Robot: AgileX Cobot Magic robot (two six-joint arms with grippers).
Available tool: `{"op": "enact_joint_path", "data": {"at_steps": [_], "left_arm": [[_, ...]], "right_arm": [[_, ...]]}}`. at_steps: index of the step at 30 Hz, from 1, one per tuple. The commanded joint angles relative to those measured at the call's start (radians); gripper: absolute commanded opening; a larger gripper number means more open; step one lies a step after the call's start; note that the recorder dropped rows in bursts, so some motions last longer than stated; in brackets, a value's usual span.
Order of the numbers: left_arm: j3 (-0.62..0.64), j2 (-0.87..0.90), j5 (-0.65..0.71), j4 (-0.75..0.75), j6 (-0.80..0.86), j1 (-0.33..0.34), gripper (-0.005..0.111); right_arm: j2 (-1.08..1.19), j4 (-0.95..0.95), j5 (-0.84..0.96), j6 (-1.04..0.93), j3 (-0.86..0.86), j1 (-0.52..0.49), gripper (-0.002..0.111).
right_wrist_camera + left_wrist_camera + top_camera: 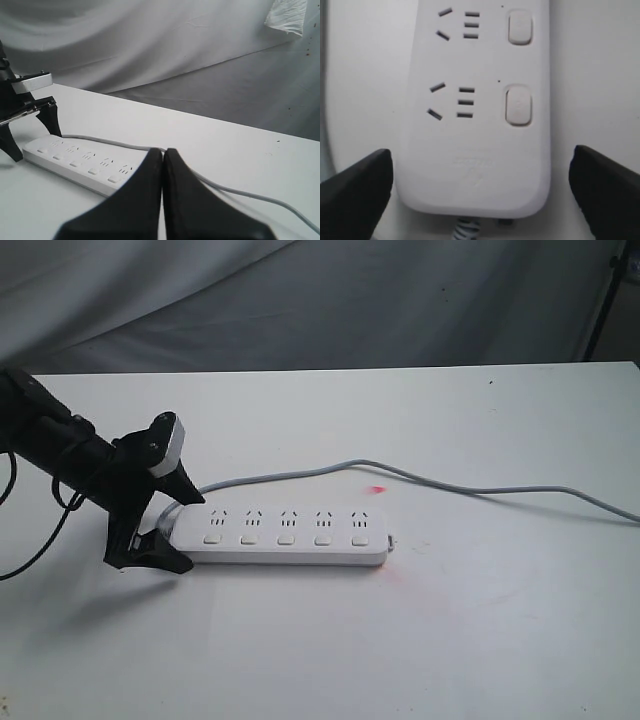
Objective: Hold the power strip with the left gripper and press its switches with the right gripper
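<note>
The white power strip (pixel 285 552) lies flat on the white table, its grey cord (pixel 450 483) running off to the right. Its five switches (pixel 286 538) sit in a row along the near side; two of them show in the left wrist view, one being (pixel 518 104). My left gripper (pixel 186 532) is open and straddles the strip's cord end (pixel 475 150), with a gap between each finger and the strip's side. My right gripper (pixel 163 152) is shut on nothing, held above the table away from the strip (pixel 75 162). It is out of the exterior view.
A small red light spot (pixel 377 489) lies on the table behind the strip, and a faint red glow shows at its right end (pixel 392 552). Grey cloth (pixel 300 300) hangs behind the table's far edge. A dark stand (pixel 608 300) rises at the back right.
</note>
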Motion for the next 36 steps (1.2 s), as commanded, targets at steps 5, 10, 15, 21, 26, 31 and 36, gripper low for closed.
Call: {"op": "enact_joint_path", "data": {"at_steps": [5,10,15,21,26,31,36], "left_arm": [[-0.006,-0.002,0.006,0.013,-0.008,-0.004,0.081],[-0.006,-0.002,0.006,0.037,-0.032,-0.004,0.071],[-0.006,-0.002,-0.007,0.044,-0.032,-0.004,0.071],[-0.006,-0.002,-0.015,0.044,-0.032,-0.004,0.071],[-0.006,-0.002,-0.015,0.044,-0.030,-0.004,0.071],[-0.006,-0.002,-0.015,0.048,-0.030,-0.004,0.071],[-0.006,-0.002,-0.015,0.048,-0.030,-0.004,0.071]], "right_arm": [[-0.007,0.005,-0.009,0.000,0.004,-0.005,0.000],[-0.007,0.005,-0.009,0.000,0.004,-0.005,0.000],[-0.007,0.005,-0.009,0.000,0.004,-0.005,0.000],[-0.007,0.005,-0.009,0.000,0.004,-0.005,0.000],[-0.007,0.005,-0.009,0.000,0.004,-0.005,0.000],[-0.007,0.005,-0.009,0.000,0.004,-0.005,0.000],[-0.007,0.005,-0.009,0.000,0.004,-0.005,0.000]]}}
